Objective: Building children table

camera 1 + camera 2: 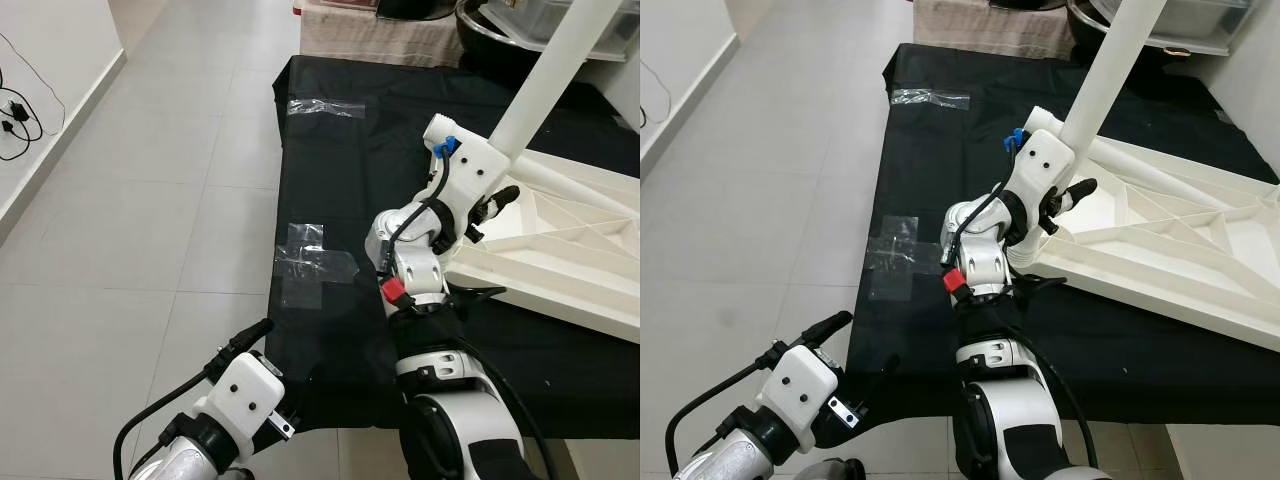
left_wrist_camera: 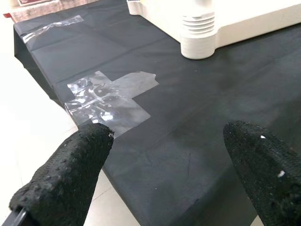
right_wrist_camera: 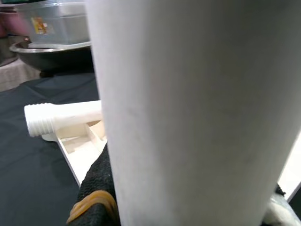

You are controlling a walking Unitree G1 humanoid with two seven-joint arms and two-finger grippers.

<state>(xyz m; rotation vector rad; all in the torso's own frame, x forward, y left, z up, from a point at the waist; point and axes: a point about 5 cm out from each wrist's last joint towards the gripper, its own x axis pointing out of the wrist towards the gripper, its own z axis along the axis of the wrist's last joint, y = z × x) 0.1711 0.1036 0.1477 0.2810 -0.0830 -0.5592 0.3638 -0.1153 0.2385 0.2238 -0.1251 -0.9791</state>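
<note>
Right pincer (image 1: 1065,205) clasps upright table leg (image 1: 1118,62).

Bright, even indoor light with soft shadows; head views are sharp, the right wrist view blurs close up.

White tabletop (image 1: 1180,255) upside-down, leg (image 1: 1110,60) upright

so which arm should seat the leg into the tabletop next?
Right. Its end effector is shut on the white table leg over the upturned tabletop. The left end effector is open, low at the black mat's edge.
</note>
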